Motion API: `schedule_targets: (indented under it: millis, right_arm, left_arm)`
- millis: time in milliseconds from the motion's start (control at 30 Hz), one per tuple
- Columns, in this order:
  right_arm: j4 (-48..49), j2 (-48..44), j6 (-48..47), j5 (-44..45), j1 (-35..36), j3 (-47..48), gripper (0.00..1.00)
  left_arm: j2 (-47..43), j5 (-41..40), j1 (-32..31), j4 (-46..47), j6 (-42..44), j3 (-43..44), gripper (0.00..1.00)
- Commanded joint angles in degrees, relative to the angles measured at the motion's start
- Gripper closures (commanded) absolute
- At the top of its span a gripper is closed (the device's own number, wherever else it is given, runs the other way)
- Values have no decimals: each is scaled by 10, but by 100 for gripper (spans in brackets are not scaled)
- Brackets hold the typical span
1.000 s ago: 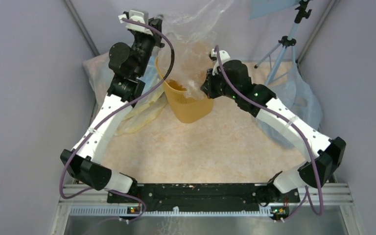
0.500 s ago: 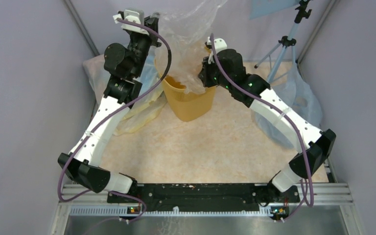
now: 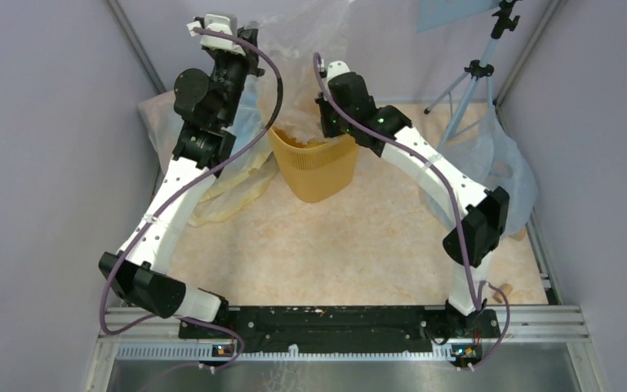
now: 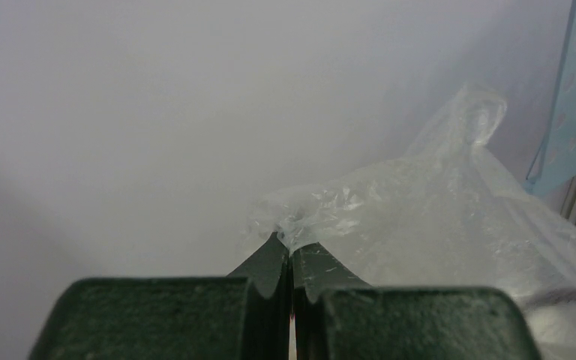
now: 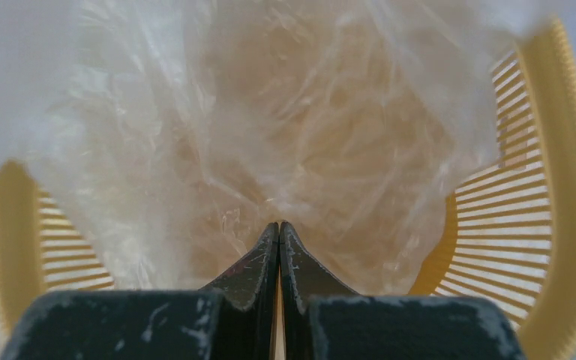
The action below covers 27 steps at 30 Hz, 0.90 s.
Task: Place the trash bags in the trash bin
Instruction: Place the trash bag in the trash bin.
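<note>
The thin clear film trash bag (image 3: 304,49) sits half in the yellow lattice wastebasket (image 3: 314,171), at the far middle of the worktop (image 3: 335,245). Its lower folds fill the basket's mouth directly ahead of the right claw (image 5: 279,227), while its upper part rises to a free peak to the right of the left claw (image 4: 291,241), which pinches the film's edge lower down. That left claw is clamped tight on a gather of film, and the rest of the bag billows ahead of it and to its right. The right claw's fingers are pressed together with no gap. Whether any film is caught between them cannot be told, but the tips point into the crumpled film, with slatted basket wall on both sides of them.

The step in hand looks like stuffing the film down into the basket. It would go best if the right claw pushes straight down the centre, away from the slats on either side, since a snagged tip could drag or tip a basket this light. The left claw should probably descend toward the rim and feed slack rather than pull against the push. Film this springy is likely to puff back out, so the pinched edge is best released only once it is below the rim.
</note>
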Motion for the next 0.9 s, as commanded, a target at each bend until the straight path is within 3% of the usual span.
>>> schedule_targets:
  millis: [0,233,433,600,733,867]
  right_arm:
    - [-30,39,-6,22,-15,30,100]
    - [-75,42,-14,17,-28,126,100]
    - [-70,-35,-27,-14,-28,101,100]
    - [-84,-58,-45,-127,-25,75,99]
    - [-93,-65,-46,-90,-22,64,100]
    - [-74,-99,-54,-64,-22,63,86]
  left_arm:
    - [19,-11,12,-11,-16,17,100]
    - [47,-3,29,-55,-37,40,100]
    - [45,9,37,-61,-66,36,100]
    - [38,13,39,-64,-74,30,100]
    - [31,22,40,-68,-82,29,100]
    - [15,42,41,-68,-90,12,100]
